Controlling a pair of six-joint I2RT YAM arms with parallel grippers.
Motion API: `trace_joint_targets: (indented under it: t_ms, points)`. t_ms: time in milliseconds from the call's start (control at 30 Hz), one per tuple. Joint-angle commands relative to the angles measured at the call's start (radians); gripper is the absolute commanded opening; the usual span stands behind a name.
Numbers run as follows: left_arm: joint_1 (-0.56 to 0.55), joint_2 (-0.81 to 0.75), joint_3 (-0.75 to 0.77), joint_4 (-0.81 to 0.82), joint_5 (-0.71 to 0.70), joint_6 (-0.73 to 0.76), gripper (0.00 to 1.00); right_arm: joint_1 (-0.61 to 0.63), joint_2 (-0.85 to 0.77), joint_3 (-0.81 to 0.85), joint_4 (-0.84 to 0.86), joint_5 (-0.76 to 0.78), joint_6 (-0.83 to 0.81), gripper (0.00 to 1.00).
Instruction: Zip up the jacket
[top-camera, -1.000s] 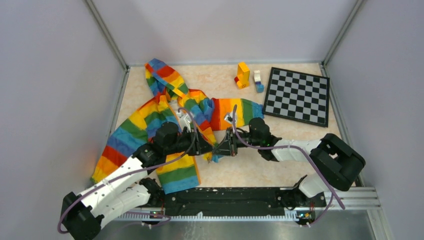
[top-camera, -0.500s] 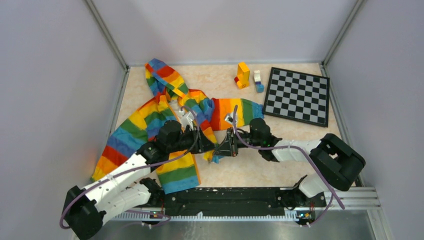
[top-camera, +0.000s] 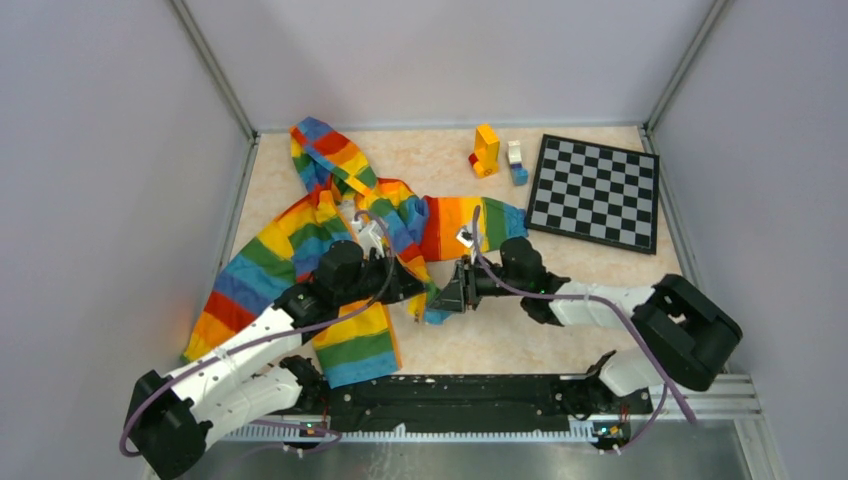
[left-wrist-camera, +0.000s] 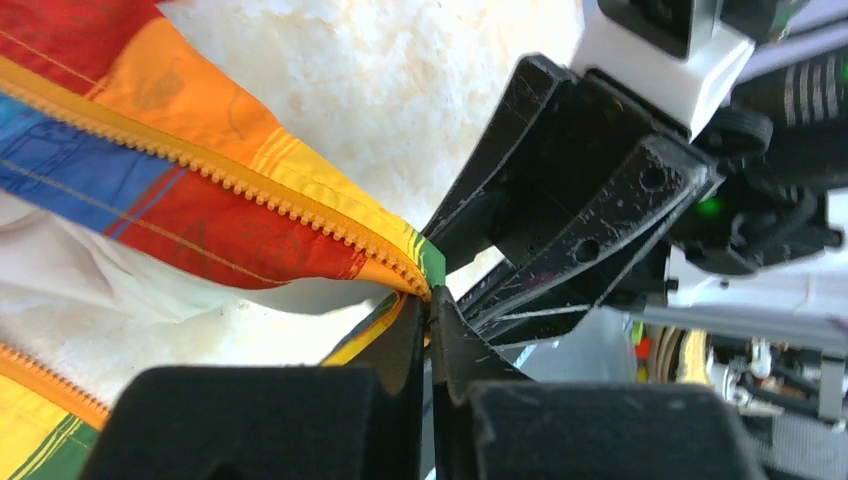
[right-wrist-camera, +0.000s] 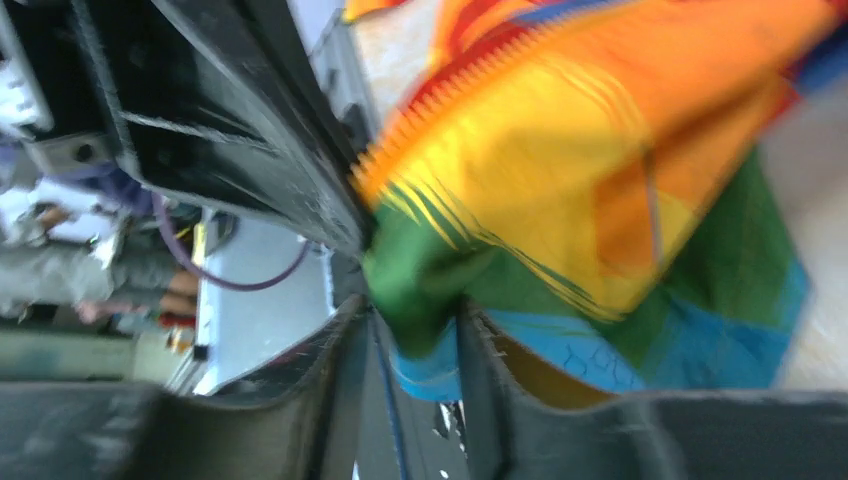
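Where both arms meet at the near hem, the left pincer (left-wrist-camera: 430, 310) is shut on the jacket (top-camera: 300, 240) at the bottom end of its zipper (left-wrist-camera: 250, 190), and the right pincer (right-wrist-camera: 410, 340) is parted narrowly around the green hem corner. Beyond, the zipper line is laid far-left across the counter (top-camera: 520, 340) toward the hood (top-camera: 325, 150)

The top camera looks down from behind over the whole table (top-camera: 500, 345), while both wrist cameras, very close, face each other across the zipper corner of the jacket (left-wrist-camera: 230, 215)
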Motion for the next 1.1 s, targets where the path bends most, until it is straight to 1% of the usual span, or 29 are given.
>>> trace_joint_targets:
  t_ms: [0,67,100,167,200,300,367,433,500,533,567,633,700,867,1000,1067]
  points:
    - [0.004,-0.040,-0.024,0.069,-0.101,-0.138,0.00,0.000,-0.196,-0.061,-0.300,0.313,0.147,0.47]
    - [0.004,-0.071,-0.100,0.239,-0.088,-0.239,0.00,0.023,-0.294,-0.130,-0.251,0.370,0.239,0.58]
    - [0.005,-0.078,-0.142,0.330,-0.085,-0.292,0.00,0.042,-0.335,-0.144,-0.244,0.392,0.261,0.61]
    - [0.005,-0.069,-0.182,0.458,-0.077,-0.352,0.00,0.091,-0.399,-0.121,-0.304,0.454,0.224,0.64]
    - [0.005,-0.058,-0.177,0.448,-0.076,-0.368,0.00,0.116,-0.420,-0.097,-0.360,0.493,0.190,0.65]
    - [0.005,-0.028,-0.115,0.310,-0.083,-0.398,0.00,0.149,-0.474,-0.033,-0.485,0.593,0.052,0.65]
    - [0.005,-0.023,-0.083,0.257,-0.082,-0.403,0.00,0.164,-0.471,0.015,-0.576,0.653,-0.029,0.64]
    - [0.005,-0.021,-0.051,0.209,-0.087,-0.417,0.00,0.196,-0.442,0.056,-0.593,0.699,-0.062,0.63]
    - [0.005,-0.016,-0.027,0.160,-0.094,-0.428,0.00,0.248,-0.398,0.092,-0.601,0.782,-0.091,0.57]
    - [0.005,-0.007,0.002,0.115,-0.099,-0.431,0.00,0.305,-0.336,0.151,-0.631,0.880,-0.129,0.51]
    - [0.004,-0.001,0.013,0.072,-0.099,-0.429,0.00,0.322,-0.312,0.173,-0.639,0.916,-0.149,0.49]
    - [0.005,0.010,0.032,0.046,-0.096,-0.419,0.00,0.340,-0.270,0.207,-0.650,0.967,-0.179,0.45]
    - [0.005,0.021,0.049,0.014,-0.096,-0.412,0.00,0.343,-0.242,0.233,-0.664,0.993,-0.197,0.43]
    - [0.005,0.037,0.074,-0.020,-0.096,-0.396,0.00,0.344,-0.216,0.248,-0.649,0.993,-0.229,0.42]
    - [0.005,0.048,0.099,-0.075,-0.118,-0.385,0.00,0.343,-0.220,0.257,-0.656,0.993,-0.223,0.49]
    - [0.005,0.057,0.100,-0.069,-0.117,-0.387,0.00,0.348,-0.218,0.251,-0.639,0.997,-0.209,0.52]
